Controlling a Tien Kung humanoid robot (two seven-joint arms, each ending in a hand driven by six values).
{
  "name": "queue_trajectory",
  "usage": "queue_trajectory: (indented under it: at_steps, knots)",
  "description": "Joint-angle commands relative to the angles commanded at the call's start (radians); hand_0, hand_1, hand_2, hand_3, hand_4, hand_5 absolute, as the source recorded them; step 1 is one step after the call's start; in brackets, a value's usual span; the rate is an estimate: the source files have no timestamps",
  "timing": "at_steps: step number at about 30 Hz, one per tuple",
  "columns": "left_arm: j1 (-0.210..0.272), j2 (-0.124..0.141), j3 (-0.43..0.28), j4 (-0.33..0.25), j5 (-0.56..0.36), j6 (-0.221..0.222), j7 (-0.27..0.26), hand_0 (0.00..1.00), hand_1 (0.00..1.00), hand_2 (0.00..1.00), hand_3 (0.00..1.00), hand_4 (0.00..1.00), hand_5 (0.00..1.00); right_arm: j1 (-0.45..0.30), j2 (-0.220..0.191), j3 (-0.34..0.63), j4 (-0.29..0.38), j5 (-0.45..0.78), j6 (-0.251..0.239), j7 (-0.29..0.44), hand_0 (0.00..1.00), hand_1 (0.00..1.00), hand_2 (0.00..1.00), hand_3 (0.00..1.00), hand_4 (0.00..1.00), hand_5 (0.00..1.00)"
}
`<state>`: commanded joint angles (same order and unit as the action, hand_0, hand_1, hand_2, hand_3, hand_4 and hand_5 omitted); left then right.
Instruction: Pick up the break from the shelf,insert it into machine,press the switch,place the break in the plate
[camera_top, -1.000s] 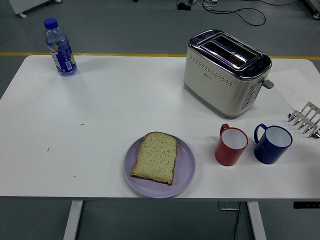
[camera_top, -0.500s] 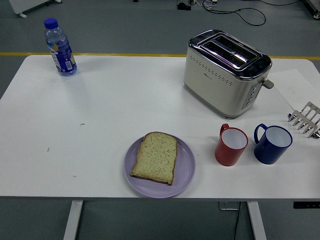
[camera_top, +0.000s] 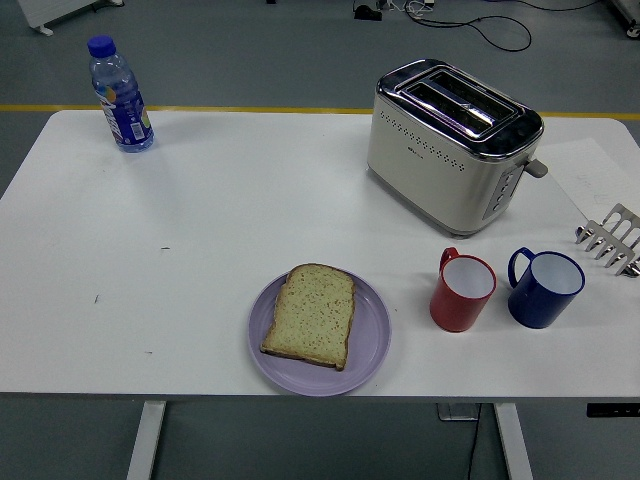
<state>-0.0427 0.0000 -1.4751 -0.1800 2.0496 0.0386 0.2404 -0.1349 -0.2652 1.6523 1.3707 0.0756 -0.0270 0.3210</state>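
A slice of bread (camera_top: 312, 314) lies flat on a lilac plate (camera_top: 372, 345) near the table's front edge, at the middle. The cream and chrome toaster (camera_top: 450, 145) stands at the back right, its two top slots showing nothing inside and its lever (camera_top: 537, 167) on the right end. A metal toast rack (camera_top: 612, 240) sits at the right edge, partly cut off, with no bread in it. Neither of my hands shows in the head view.
A red mug (camera_top: 462, 291) and a blue mug (camera_top: 543, 287) stand side by side right of the plate, in front of the toaster. A water bottle (camera_top: 120, 95) with a blue cap stands at the back left corner.
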Motion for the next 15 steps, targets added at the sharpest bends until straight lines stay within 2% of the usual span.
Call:
queue_trajectory:
  at_steps: [15]
  knots:
    - [-0.008, 0.000, 0.021, 0.000, -0.052, 0.006, -0.006, 0.607, 0.469, 0.468, 0.549, 0.286, 0.925, 0.014, -0.002, -0.005, -0.005, -0.008, -0.003, -0.008, 0.745, 0.713, 0.719, 0.640, 0.545, 0.217]
